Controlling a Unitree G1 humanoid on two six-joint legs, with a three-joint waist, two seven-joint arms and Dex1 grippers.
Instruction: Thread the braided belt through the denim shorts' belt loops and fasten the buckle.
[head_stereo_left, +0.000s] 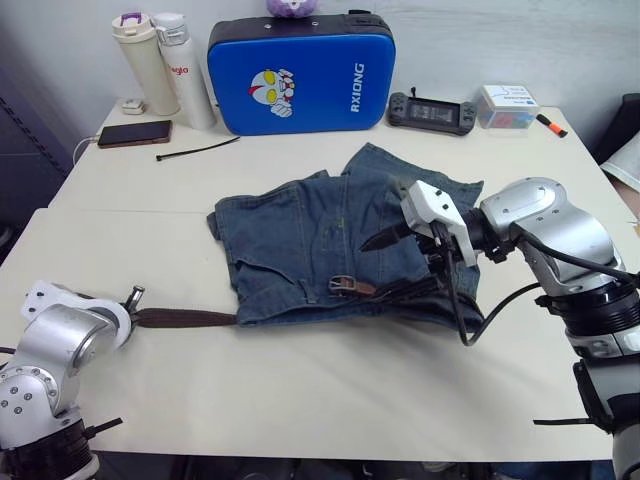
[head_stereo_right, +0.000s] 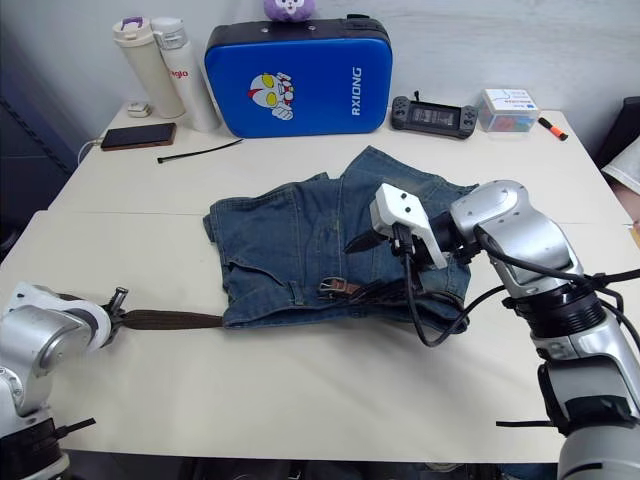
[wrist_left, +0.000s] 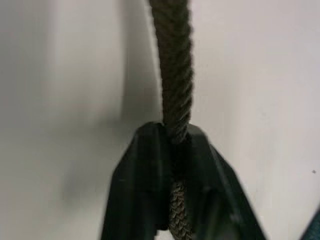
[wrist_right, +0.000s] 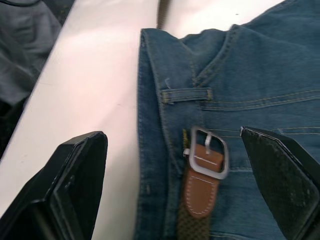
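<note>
The denim shorts (head_stereo_left: 300, 240) lie flat mid-table, waistband toward the near edge. The braided belt (head_stereo_left: 185, 319) runs along the waistband and its dark brown tail leaves the shorts to the left. My left gripper (head_stereo_left: 133, 300) is shut on that tail, which is pinched between the black fingers (wrist_left: 145, 165) in the left wrist view. The silver buckle (wrist_right: 207, 152) on its brown leather tab rests on the denim just right of a belt loop (wrist_right: 186, 95). My right gripper (wrist_right: 172, 135) hovers over the buckle, wide open and holding nothing, one finger on each side of it.
Along the far edge stand a blue case (head_stereo_left: 300, 75), two bottles (head_stereo_left: 140, 65), a phone (head_stereo_left: 133, 133), a black cable tie (head_stereo_left: 197, 150), a game controller (head_stereo_left: 432, 110), a small box (head_stereo_left: 507, 105) and an orange marker (head_stereo_left: 551, 125).
</note>
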